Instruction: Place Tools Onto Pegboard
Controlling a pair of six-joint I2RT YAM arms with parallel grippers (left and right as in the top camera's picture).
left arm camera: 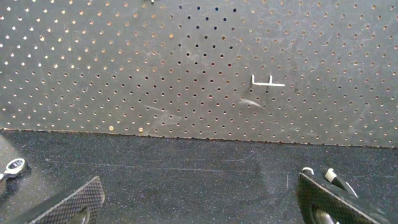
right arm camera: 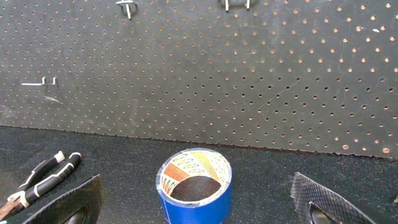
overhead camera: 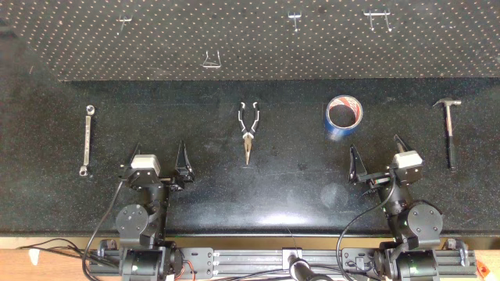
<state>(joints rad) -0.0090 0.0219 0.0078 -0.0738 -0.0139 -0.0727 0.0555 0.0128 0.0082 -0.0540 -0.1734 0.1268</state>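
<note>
A wrench (overhead camera: 86,140) lies on the black mat at the left, its ring end (left arm camera: 12,167) peeking into the left wrist view. Needle-nose pliers (overhead camera: 248,129) lie at the middle, handles toward the pegboard (overhead camera: 250,35); the handles (right arm camera: 43,177) show in the right wrist view. A blue tape roll (overhead camera: 344,115) stands right of them, straight ahead of my right gripper (right arm camera: 196,205). A hammer (overhead camera: 448,133) lies at the far right. My left gripper (overhead camera: 158,160) is open over bare mat, right of the wrench. My right gripper (overhead camera: 379,160) is open, just short of the tape roll (right arm camera: 195,185).
The pegboard rises behind the mat and carries metal hooks: one low at the centre-left (overhead camera: 211,61), one at the upper left (overhead camera: 123,22), two at the upper right (overhead camera: 294,17) (overhead camera: 377,17). The mat's front edge (overhead camera: 250,231) runs ahead of the arm bases.
</note>
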